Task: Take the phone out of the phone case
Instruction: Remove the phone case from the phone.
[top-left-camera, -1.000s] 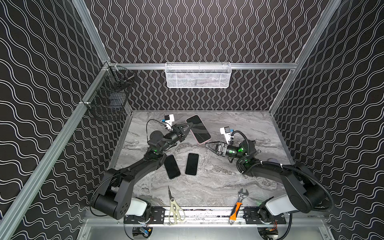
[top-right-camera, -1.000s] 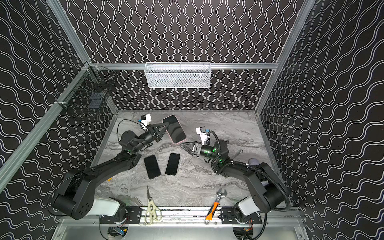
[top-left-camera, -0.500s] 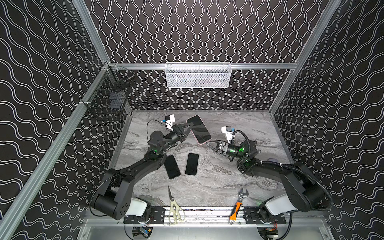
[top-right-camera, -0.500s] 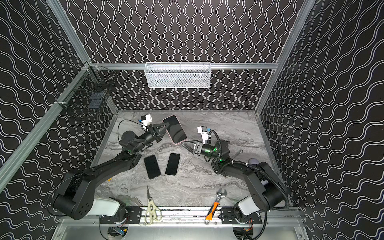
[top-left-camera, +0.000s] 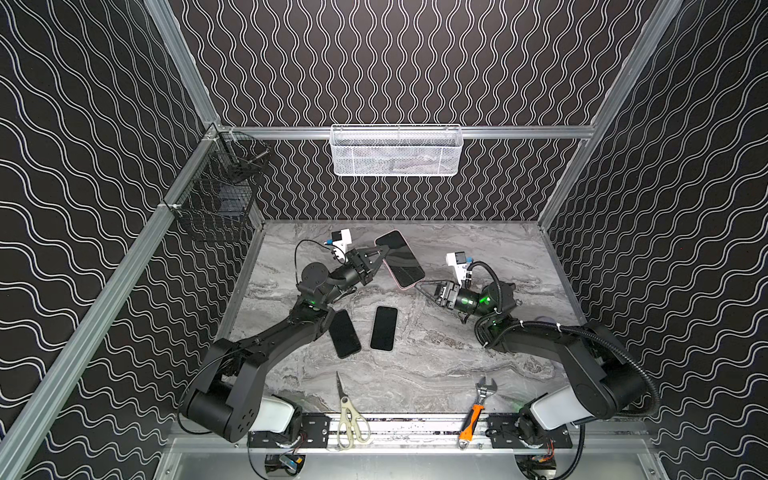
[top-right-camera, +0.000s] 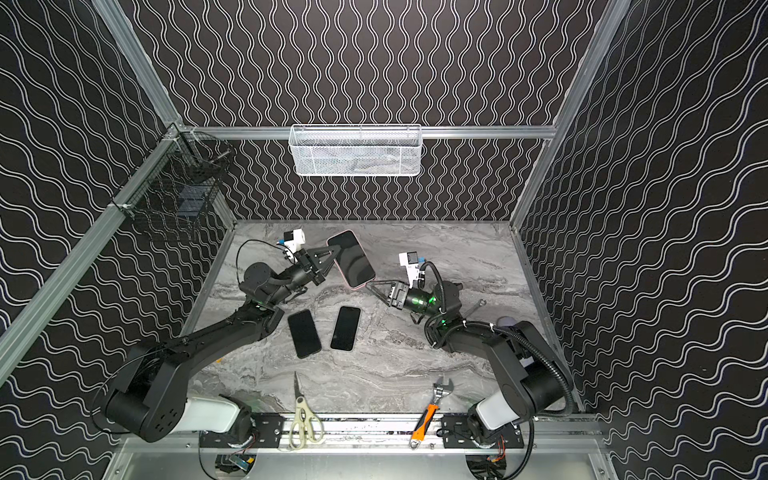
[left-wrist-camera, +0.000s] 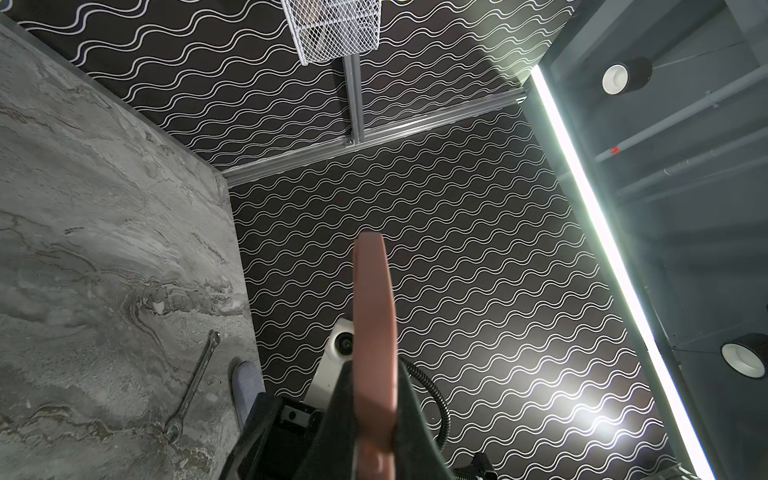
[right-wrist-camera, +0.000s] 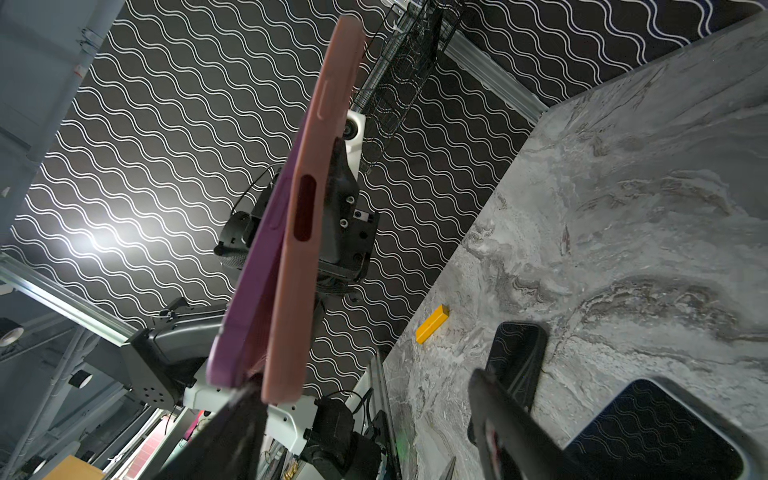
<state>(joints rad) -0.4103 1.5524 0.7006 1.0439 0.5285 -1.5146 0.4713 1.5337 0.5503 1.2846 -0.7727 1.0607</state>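
Observation:
The phone (top-left-camera: 400, 258) has a dark screen and sits in a pink phone case (top-left-camera: 403, 286), held tilted above the table's back middle. My left gripper (top-left-camera: 385, 254) is shut on its left long edge. In the left wrist view the case (left-wrist-camera: 372, 332) runs edge-on between the fingers (left-wrist-camera: 340, 407). My right gripper (top-left-camera: 420, 291) is open at the phone's near lower corner. The right wrist view shows the purple phone body (right-wrist-camera: 249, 299) standing a little proud of the pink case (right-wrist-camera: 299, 270) at that corner. One right finger (right-wrist-camera: 249, 395) touches the corner there. The other finger (right-wrist-camera: 490, 399) is apart.
Two bare black phones (top-left-camera: 344, 333) (top-left-camera: 383, 328) lie on the marble table (top-left-camera: 415, 374). Scissors (top-left-camera: 348, 415) and an orange-handled wrench (top-left-camera: 478, 409) lie near the front edge. A spanner (top-right-camera: 473, 307) lies on the right. A white basket (top-left-camera: 395, 150) and a black wire basket (top-left-camera: 216, 195) hang on the walls.
My right gripper has moved a little to the right, still at the phone's lower corner, its jaws slightly narrower. The left gripper and the phone have stayed put.

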